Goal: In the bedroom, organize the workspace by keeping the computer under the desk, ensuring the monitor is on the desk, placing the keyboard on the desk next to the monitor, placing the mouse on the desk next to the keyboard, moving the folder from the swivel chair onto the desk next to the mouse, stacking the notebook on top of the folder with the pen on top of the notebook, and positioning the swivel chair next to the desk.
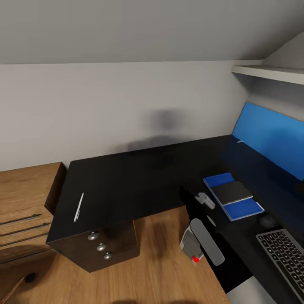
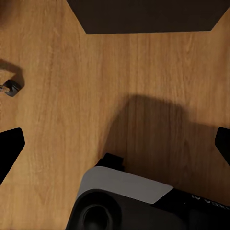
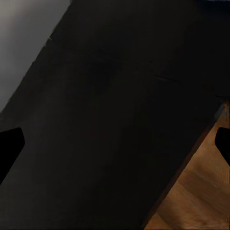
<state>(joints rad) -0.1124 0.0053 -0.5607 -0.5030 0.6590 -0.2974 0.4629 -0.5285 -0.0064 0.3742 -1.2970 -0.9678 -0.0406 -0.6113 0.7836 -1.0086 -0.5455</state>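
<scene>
- Nearest my head camera is the keyboard point(image 1: 283, 257) at the desk's near right end
- The desk point(image 1: 126, 181) spreads black and L-shaped, its drawer unit point(image 1: 103, 247) on the wood floor point(image 1: 169, 270)
- The folder point(image 1: 233, 196) lies on the desk with the notebook point(image 1: 231, 191) on top; the mouse point(image 1: 267, 220) sits between folder and keyboard
- The pen point(image 1: 79, 206) lies well apart, near the desk's left edge
- My left gripper point(image 2: 115, 143) hangs over floor, my right gripper point(image 3: 115, 143) over the desk, both jaws spread and empty

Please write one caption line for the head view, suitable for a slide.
Head view: notebook stacked on the folder on the black desk, pen apart near the drawer end, keyboard at right.
</scene>
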